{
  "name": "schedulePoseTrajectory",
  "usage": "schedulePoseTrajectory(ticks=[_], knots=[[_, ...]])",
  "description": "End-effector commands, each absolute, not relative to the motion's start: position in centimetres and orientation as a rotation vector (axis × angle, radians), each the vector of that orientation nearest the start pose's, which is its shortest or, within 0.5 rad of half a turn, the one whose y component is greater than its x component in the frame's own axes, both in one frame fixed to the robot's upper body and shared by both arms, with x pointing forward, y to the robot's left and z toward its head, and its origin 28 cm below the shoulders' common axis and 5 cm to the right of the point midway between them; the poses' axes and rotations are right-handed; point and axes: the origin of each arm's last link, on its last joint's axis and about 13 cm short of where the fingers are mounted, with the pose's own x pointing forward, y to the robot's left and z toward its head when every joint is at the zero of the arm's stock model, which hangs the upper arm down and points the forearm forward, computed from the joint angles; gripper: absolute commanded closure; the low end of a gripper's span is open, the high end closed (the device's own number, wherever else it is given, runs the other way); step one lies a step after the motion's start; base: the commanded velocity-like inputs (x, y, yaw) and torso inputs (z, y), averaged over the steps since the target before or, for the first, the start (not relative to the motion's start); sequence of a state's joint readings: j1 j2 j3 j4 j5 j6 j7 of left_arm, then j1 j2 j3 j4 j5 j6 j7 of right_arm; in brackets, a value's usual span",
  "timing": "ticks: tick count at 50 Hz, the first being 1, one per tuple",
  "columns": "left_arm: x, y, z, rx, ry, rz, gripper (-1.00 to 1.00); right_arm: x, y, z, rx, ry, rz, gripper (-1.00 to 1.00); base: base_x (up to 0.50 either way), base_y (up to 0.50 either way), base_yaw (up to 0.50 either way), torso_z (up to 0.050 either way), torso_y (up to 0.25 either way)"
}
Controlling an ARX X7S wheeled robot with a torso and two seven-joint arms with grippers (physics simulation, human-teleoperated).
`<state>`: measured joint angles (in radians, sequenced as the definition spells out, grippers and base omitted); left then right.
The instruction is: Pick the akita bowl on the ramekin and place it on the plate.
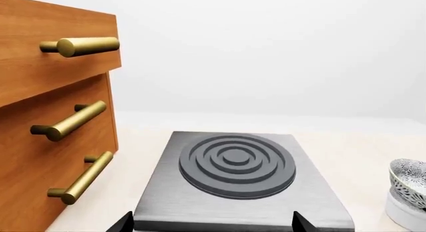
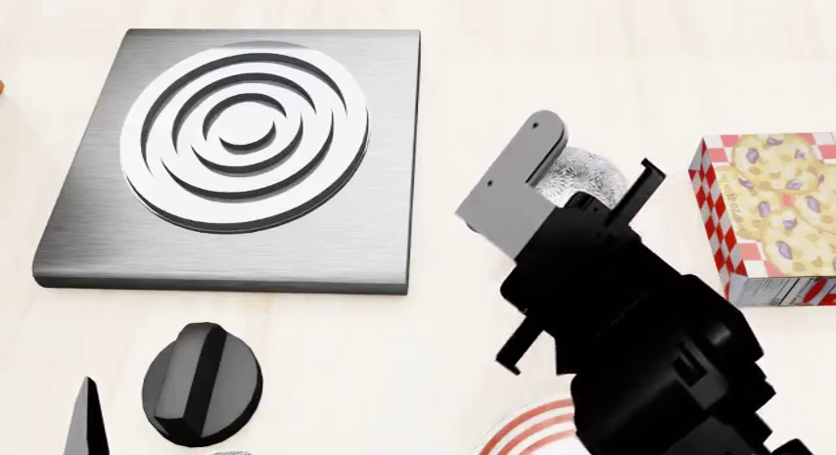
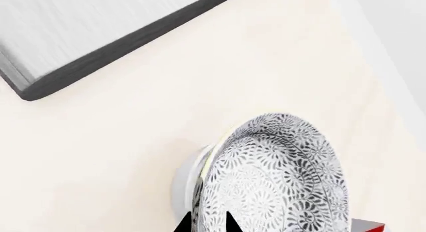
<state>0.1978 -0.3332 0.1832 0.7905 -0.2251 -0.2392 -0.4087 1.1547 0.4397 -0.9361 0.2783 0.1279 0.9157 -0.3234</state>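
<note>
Reaching over the bowl (image 3: 280,177) on the ramekin (image 3: 185,184), the right gripper (image 3: 207,223) straddled its rim — jaws seemingly part-open, not yet clamped. Next: close, lift clear, carry toward the plate (image 2: 530,431) — near the robot.

Your right arm (image 2: 640,318) at four o'clock in the head view is blocky matte black with a flat grey plate (image 2: 516,186) at its tip. Black pointed fingertips (image 3: 230,223) show at six o'clock in the wrist views.
</note>
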Motion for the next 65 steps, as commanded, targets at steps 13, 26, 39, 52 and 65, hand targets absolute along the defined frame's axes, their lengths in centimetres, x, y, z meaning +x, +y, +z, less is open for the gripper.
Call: schedulePoseTrajectory(ticks=[13, 26, 39, 52, 65], knots=[[14.7, 20.6, 11.8, -0.024, -0.266, 0.036, -1.00, 36.5, -14.3, 20.1, -0.879, 0.406, 0.327, 1.00, 0.00, 0.00, 0.00, 0.000, 0.000], [14.8, 20.5, 11.7, -0.033, -0.262, 0.025, -1.00, 36.3, -15.1, 25.0, -0.934, 0.362, 0.265, 1.00, 0.00, 0.00, 0.00, 0.000, 0.000], [14.8, 20.4, 11.7, -0.043, -0.264, 0.020, -1.00, 35.2, -15.4, 28.7, -1.002, 0.350, 0.241, 1.00, 0.00, 0.00, 0.00, 0.000, 0.000], [14.7, 20.5, 11.9, -0.043, -0.270, 0.027, -1.00, 31.0, -14.8, 28.9, -1.132, 0.388, 0.477, 1.00, 0.00, 0.00, 0.00, 0.000, 0.000], [14.7, 20.6, 12.0, -0.040, -0.272, 0.030, -1.00, 28.4, -15.6, 28.6, -1.169, 0.412, 0.532, 1.00, 0.00, 0.00, 0.00, 0.000, 0.000]])
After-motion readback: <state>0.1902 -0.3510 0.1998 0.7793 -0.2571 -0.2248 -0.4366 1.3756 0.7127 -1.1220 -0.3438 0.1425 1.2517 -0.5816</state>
